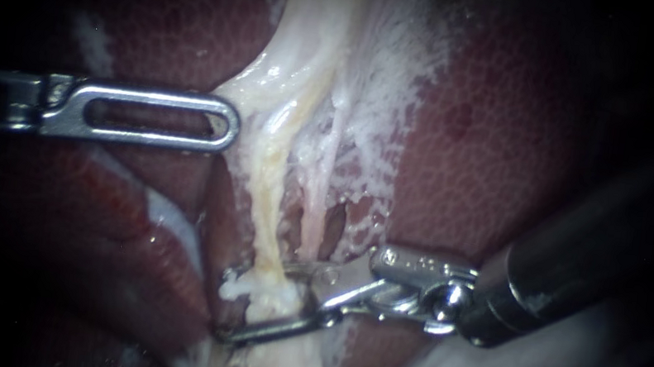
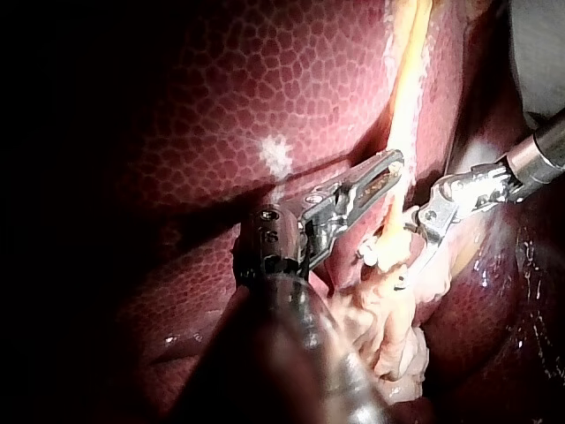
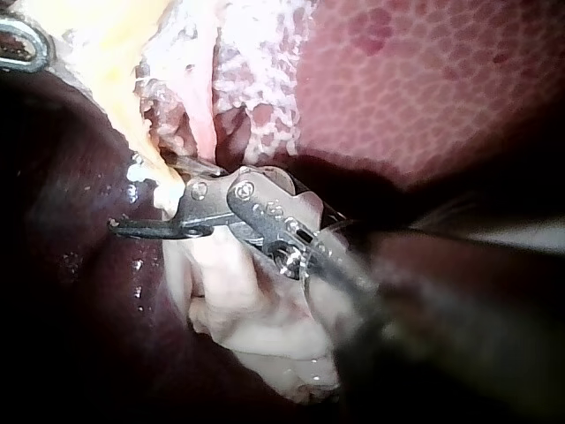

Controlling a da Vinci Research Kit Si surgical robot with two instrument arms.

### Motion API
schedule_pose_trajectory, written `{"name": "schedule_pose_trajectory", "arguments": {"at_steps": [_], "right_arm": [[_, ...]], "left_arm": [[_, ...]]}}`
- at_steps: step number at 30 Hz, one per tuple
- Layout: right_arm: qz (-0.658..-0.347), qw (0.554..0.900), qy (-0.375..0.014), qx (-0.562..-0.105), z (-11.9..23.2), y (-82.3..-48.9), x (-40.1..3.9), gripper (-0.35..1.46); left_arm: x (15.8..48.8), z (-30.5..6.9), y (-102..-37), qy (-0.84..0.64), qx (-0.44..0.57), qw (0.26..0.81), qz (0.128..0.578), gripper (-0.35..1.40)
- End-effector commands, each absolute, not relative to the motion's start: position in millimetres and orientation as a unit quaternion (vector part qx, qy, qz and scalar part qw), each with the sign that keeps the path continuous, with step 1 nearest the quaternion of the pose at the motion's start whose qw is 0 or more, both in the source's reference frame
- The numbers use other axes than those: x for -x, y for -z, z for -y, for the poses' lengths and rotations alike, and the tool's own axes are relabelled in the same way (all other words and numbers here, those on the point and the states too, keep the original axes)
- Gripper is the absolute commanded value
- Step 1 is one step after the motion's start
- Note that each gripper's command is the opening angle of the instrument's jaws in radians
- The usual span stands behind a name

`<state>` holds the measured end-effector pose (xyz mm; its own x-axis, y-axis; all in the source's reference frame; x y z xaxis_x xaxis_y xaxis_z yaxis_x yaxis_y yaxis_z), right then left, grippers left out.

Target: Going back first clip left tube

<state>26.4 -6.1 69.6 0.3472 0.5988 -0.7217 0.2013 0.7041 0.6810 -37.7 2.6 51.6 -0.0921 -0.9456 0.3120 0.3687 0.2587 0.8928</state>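
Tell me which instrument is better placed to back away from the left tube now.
Right. The right instrument has open jaws straddling the left tube, and its shaft runs clear toward the upper right, so it could probably withdraw straight back. The left instrument sits higher up, away from that spot.

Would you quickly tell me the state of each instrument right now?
Slender metal left instrument: closed.
Slender metal right instrument: open, straddling the pale yellow tube.

Three close views (tube (image 1: pixel 270 202) shared)
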Motion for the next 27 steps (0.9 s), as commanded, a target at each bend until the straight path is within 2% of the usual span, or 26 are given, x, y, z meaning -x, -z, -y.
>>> {"name": "schedule_pose_trajectory", "arguments": {"at_steps": [1, 13, 27], "right_arm": [[-0.557, 0.738, -0.131, -0.357, 6.1, -69.6, -26.4, 0.56], [-0.587, 0.744, -0.065, -0.313, 5.9, -69.4, -26.4, 0.58], [-0.587, 0.745, -0.077, -0.307, 4.4, -68.1, -24.5, 0.59]], "left_arm": [[37.7, -2.6, -51.6, 0.538, -0.285, 0.611, 0.507, -0.35], [37.7, -2.6, -51.6, 0.538, -0.285, 0.611, 0.507, -0.35], [37.6, -2.6, -51.6, 0.538, -0.285, 0.611, 0.506, -0.35]]}}
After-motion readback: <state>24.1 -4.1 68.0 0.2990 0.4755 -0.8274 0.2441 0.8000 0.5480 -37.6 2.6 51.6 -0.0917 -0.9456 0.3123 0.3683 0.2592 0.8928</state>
